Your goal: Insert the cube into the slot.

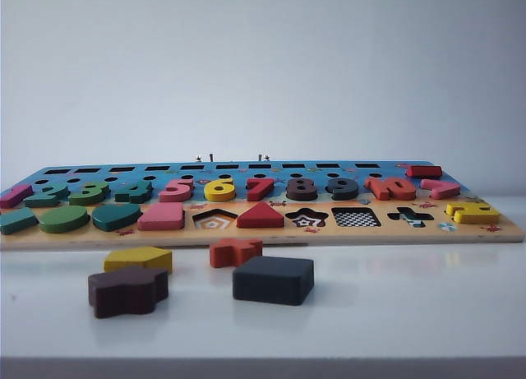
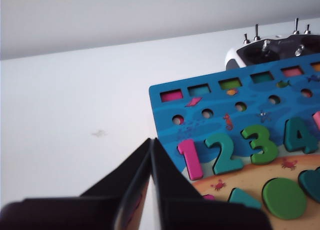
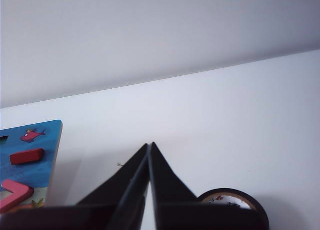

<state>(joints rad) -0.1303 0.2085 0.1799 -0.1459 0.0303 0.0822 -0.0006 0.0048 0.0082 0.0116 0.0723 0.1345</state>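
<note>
Judging the navy cube (image 1: pixel 273 279), loose on the white table (image 1: pixel 394 313) before the puzzle board (image 1: pixel 329 234), to be light, stiff and smooth, I would pinch its flat sides, my left gripper (image 2: pixel 151 140) and right gripper (image 3: pixel 150 144) both with jaws together now.

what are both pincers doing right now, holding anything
Left pincer: closed, holding nothing, above the puzzle board's corner.
Right pincer: closed, holding nothing, over bare table beside the board.
</note>
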